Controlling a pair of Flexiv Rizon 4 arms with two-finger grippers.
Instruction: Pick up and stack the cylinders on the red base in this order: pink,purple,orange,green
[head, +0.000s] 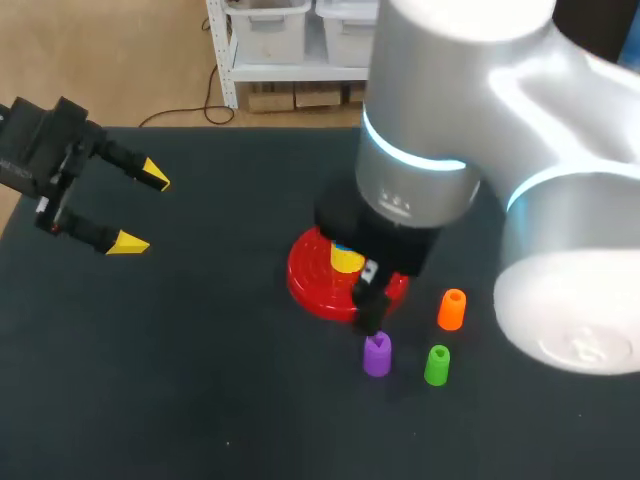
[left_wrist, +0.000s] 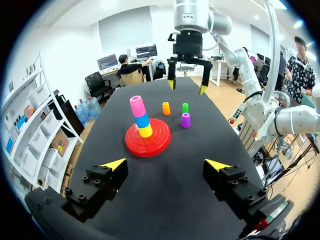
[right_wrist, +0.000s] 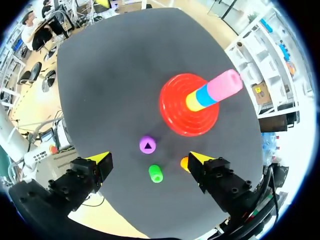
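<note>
At the left of the dark table (head: 200, 380), the left gripper (head: 141, 210) hovers with its fingers spread wide, holding nothing. Near the middle sits the red base (head: 305, 278), stacked with a yellow cylinder (left_wrist: 145, 131), a blue cylinder (left_wrist: 142, 120) and the pink cylinder (left_wrist: 136, 105) on top. The right gripper (right_wrist: 148, 160) hangs above the table, fingers apart and empty. Below it stand the purple cylinder (head: 377, 355) and green cylinder (head: 437, 365). The orange cylinder (head: 452, 309) stands near them, rightmost.
</note>
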